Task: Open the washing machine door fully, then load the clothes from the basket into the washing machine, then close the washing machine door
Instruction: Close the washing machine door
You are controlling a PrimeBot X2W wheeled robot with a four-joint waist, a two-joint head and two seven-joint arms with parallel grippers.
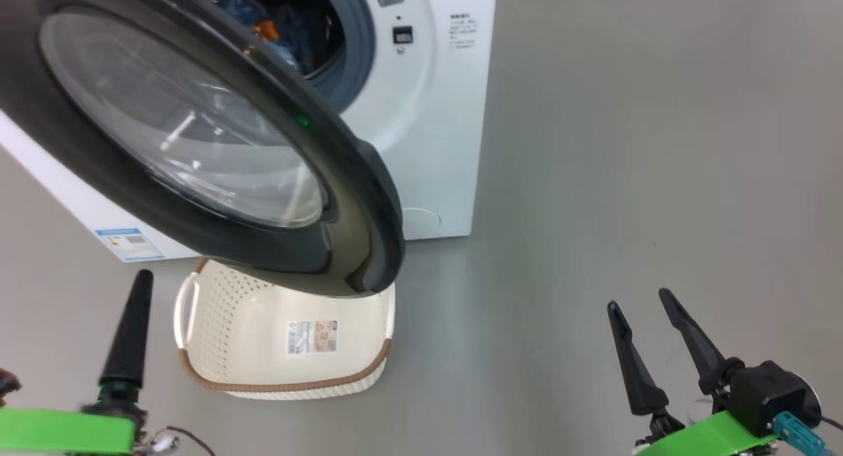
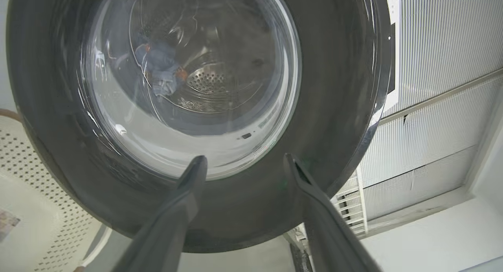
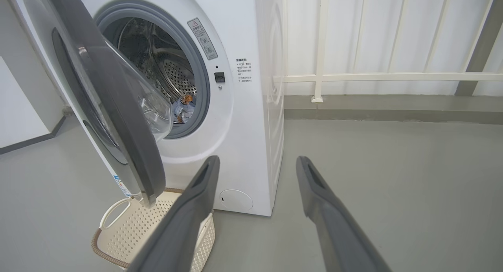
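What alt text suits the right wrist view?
A white front-loading washing machine stands with its round black-rimmed glass door half open, light-blue clothes in its steel drum. A cream perforated plastic basket sits on the floor beneath the door; the right gripper's dark fingers stand apart.

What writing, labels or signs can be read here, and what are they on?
Nothing reads as words.
Warning sticker beside the opening of the washing machine: a triangle sign, text too small.
Printed lines on its front panel: too small.
Blue energy sticker low on its front: blurred.
Label sticker on the bottom of the basket: blurred.
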